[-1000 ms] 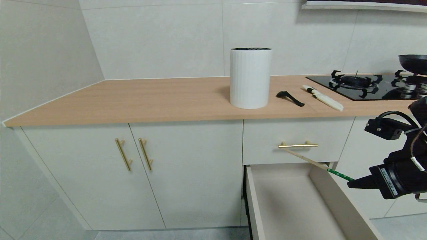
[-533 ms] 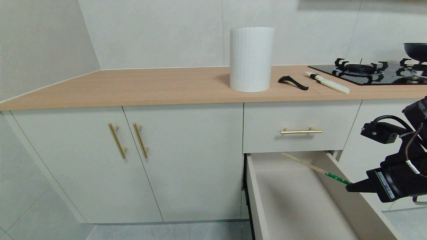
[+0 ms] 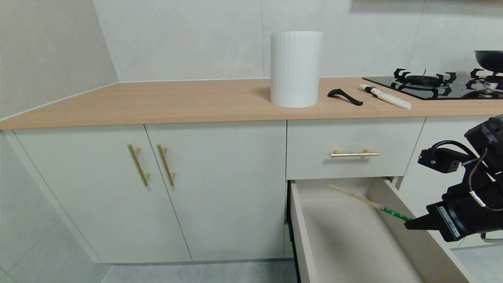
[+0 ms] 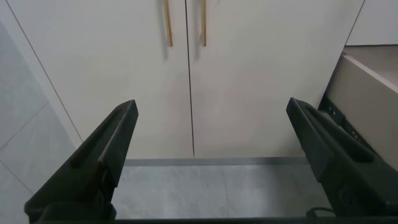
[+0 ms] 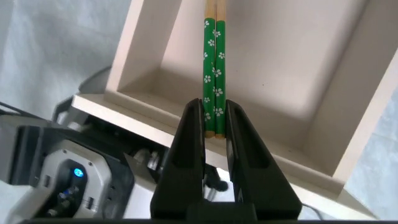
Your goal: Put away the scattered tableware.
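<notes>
The right gripper (image 3: pixel 408 225) sits at the lower right of the head view, its jaws clamped on the green end of a pair of chopsticks (image 3: pixel 367 201). In the right wrist view the gripper (image 5: pixel 214 112) pinches the two sticks side by side on their green, flower-patterned section, and the chopsticks (image 5: pixel 214 56) run straight out from it over the open drawer (image 5: pixel 149 50). In the head view the bare wooden tips slant up and to the left above the inside of the open drawer (image 3: pixel 299 232), at the bottom centre-right of the frame. I cannot tell whether the tips touch the drawer.

Above it, a closed drawer carries a gold bar handle (image 3: pixel 355 154). On the wooden countertop (image 3: pixel 177 102), a white ribbed cylindrical holder (image 3: pixel 295 68) stands upright at upper centre. To its right lie a black spoon (image 3: pixel 344 96) and then a sheathed white knife (image 3: pixel 386 97), apart from each other. A black gas hob (image 3: pixel 428 84) fills the upper right corner, with a dark pan (image 3: pixel 489 59) on its far burner.

The left gripper (image 4: pixel 211 155) is spread wide with nothing between its fingers (image 4: pixel 102 162), and faces the pale cabinet doors (image 4: pixel 249 74) just above the grey floor.
</notes>
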You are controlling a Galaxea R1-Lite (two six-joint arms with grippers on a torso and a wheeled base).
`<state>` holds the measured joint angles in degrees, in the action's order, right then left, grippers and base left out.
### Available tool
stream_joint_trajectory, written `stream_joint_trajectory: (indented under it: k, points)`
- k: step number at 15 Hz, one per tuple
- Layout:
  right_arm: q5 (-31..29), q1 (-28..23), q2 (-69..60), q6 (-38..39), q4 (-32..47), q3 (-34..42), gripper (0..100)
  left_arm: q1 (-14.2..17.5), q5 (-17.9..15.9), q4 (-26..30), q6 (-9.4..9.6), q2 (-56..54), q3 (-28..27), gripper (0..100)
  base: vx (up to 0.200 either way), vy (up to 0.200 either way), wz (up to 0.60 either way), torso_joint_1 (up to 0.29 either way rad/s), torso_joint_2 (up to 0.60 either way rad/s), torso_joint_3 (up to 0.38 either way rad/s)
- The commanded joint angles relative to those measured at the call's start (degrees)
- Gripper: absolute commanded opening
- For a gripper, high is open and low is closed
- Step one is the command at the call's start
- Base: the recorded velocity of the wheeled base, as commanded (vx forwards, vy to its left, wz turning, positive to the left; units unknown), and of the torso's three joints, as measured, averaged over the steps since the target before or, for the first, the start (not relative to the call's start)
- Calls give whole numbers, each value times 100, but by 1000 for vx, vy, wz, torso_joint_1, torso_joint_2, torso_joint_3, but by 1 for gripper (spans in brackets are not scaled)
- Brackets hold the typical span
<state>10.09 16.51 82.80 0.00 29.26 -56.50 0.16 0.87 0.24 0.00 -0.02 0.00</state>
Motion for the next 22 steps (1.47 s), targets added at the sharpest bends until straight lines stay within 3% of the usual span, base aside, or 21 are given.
stream_joint_trajectory:
  k: [1,5,11,17,22]
  points:
    - [10,2,263,-141,-52,60,0,2,1,2,0,2,0,100,0,0,0,0,0,0]
    - [19,11,1344,35,-869,140,0,2,1,2,0,2,0,100,0,0,0,0,0,0]
    - [-34,239,3199,1318,-2187,-80,0,2,1,2,0,2,0,100,0,0,0,0,0,0]
    - [-544,380,4517,1837,-2390,-889,0,2,1,2,0,2,0,100,0,0,0,0,0,0]
    - [-631,406,4992,1846,-2390,-1144,0,2,1,2,-9,2,0,100,0,0,0,0,0,0]
